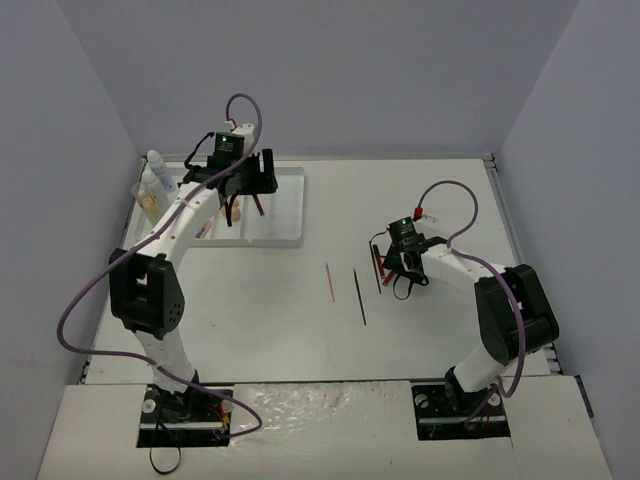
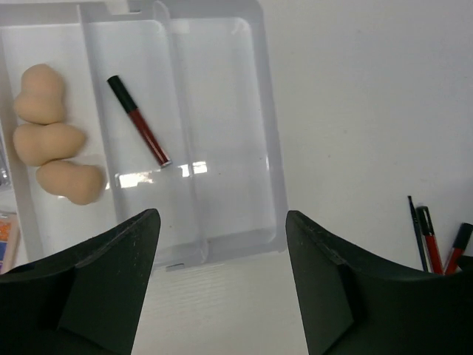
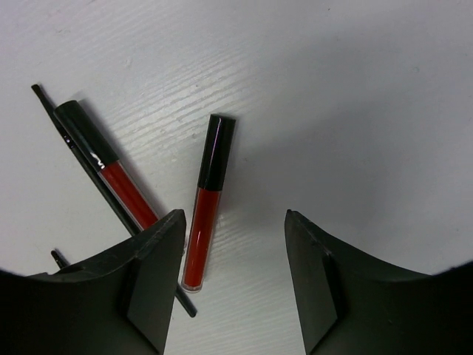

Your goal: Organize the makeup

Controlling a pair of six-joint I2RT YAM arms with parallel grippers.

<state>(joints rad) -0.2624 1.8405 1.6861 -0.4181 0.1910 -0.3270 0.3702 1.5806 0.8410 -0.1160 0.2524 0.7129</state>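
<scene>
The white tray [image 1: 285, 215] lies near the far left corner of the surface [image 1: 430, 190]. The left gripper [image 1: 252, 185] hovers above it with its jaws wide apart and nothing between them. The left wrist camera shows what the arm mostly hides in the overhead view. There are three peach sponges [image 2: 50, 144] touching in a row in one compartment, and one red tube [image 2: 139, 122] with a black cap lying slanted in the compartment beside them. In the left end of the tray stand some bottles [image 1: 155, 168], but I cannot count them surely. The right gripper [image 1: 398, 265] is low over the right half of the surface, also spread open and holding nothing. Its wrist camera shows two red tubes [image 3: 208, 200] with black caps lying apart, and one thin black pencil [image 3: 111, 198] close against the left one. Only the overhead view shows two more pencils nearer the middle of the surface. They are a thin red pencil [image 1: 330, 282] and a second black pencil [image 1: 359, 297], side by side but not touching.
</scene>
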